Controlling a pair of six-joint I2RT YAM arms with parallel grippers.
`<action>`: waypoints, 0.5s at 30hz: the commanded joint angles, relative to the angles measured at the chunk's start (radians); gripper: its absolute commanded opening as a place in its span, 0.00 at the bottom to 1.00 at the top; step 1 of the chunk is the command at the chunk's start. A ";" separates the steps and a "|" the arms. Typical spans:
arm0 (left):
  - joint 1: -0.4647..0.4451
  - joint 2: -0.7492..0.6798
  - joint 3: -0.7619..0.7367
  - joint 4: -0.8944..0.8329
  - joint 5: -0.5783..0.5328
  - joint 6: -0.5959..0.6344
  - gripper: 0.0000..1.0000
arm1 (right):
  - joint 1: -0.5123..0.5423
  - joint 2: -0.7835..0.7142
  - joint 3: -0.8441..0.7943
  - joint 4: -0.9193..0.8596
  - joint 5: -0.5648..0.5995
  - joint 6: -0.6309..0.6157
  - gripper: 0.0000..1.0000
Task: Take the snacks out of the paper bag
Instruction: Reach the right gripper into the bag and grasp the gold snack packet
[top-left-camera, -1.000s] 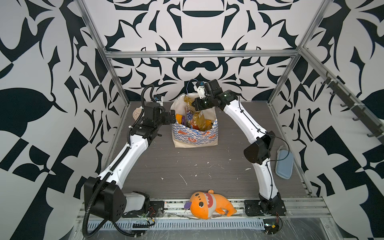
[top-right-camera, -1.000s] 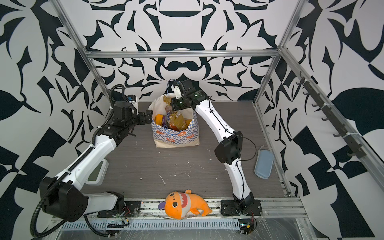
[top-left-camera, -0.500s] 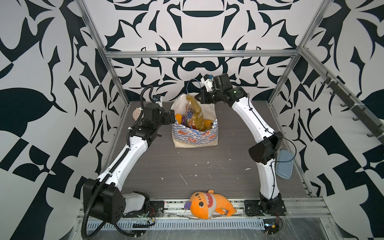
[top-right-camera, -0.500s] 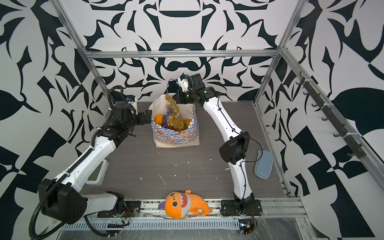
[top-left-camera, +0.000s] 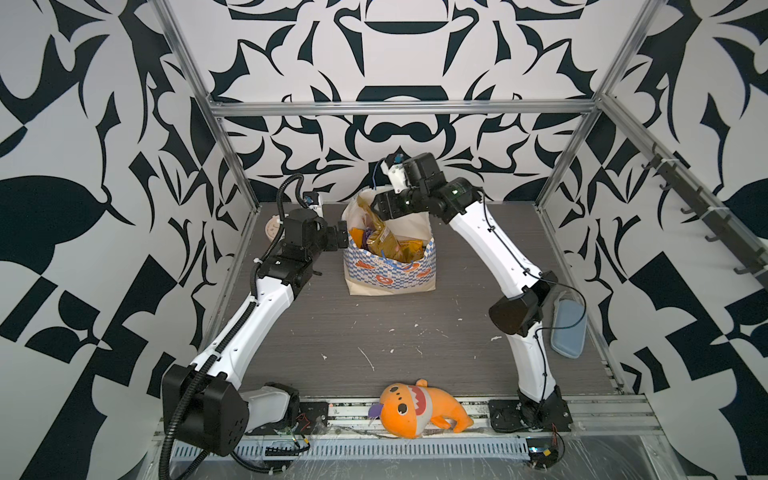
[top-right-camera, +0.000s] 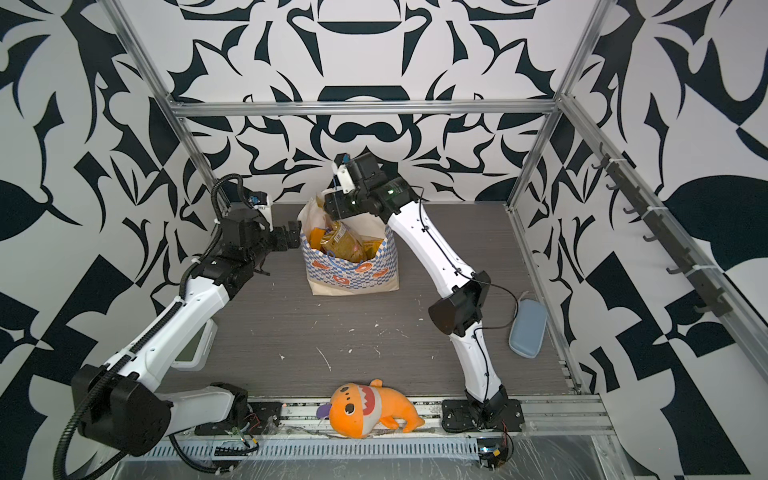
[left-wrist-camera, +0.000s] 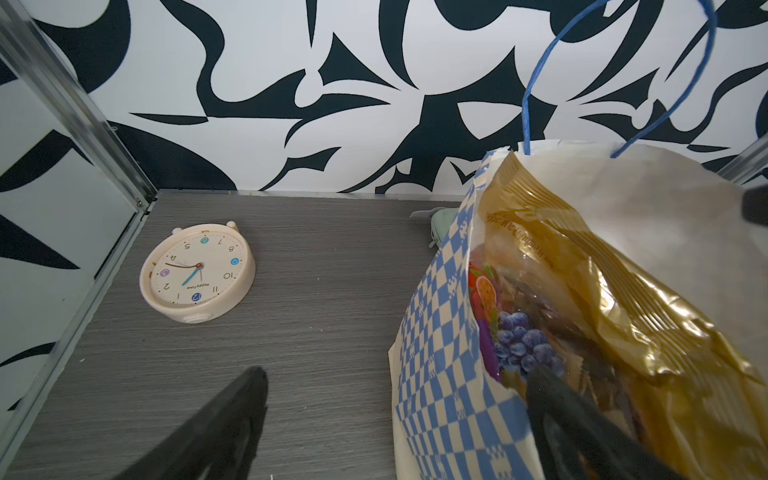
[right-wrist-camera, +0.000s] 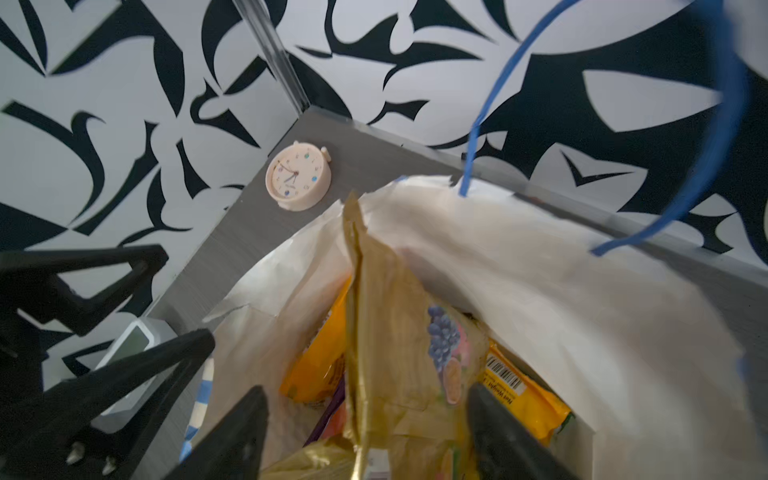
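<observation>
The blue-and-white checkered paper bag (top-left-camera: 388, 270) (top-right-camera: 353, 272) stands upright at the back of the table. Snacks fill it: a tall gold packet (top-left-camera: 379, 235) (top-right-camera: 341, 243) (right-wrist-camera: 395, 332) (left-wrist-camera: 602, 299) sticks up highest, with yellow-orange packets (right-wrist-camera: 523, 386) and a purple grape-printed one (left-wrist-camera: 515, 340) below. My right gripper (top-left-camera: 376, 208) (top-right-camera: 332, 205) (right-wrist-camera: 370, 415) hangs over the bag's mouth, open, its fingers on either side of the gold packet without touching it. My left gripper (top-left-camera: 341, 239) (top-right-camera: 291, 237) (left-wrist-camera: 395, 395) is open, just outside the bag's left wall.
A cream clock (top-left-camera: 272, 226) (left-wrist-camera: 197, 272) (right-wrist-camera: 298, 175) lies at the back left. An orange plush toy (top-left-camera: 415, 409) (top-right-camera: 365, 409) rests on the front rail. A blue-grey case (top-left-camera: 568, 328) (top-right-camera: 528, 328) lies at the right edge. A white device (top-right-camera: 193, 349) sits under my left arm.
My right gripper, shut on the gold packet, pulled it partway up, then opened and shifted left over the bag. The packet now leans in the bag's mouth. The left arm stayed still.
</observation>
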 joint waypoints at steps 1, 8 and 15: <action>0.001 -0.012 -0.005 0.015 0.000 0.001 1.00 | 0.053 0.019 0.123 -0.086 0.167 -0.050 1.00; 0.001 -0.013 -0.008 0.009 0.013 -0.006 1.00 | 0.135 0.100 0.198 -0.165 0.428 -0.080 1.00; 0.001 -0.025 -0.016 0.010 0.015 -0.011 1.00 | 0.111 0.162 0.179 -0.174 0.356 -0.042 1.00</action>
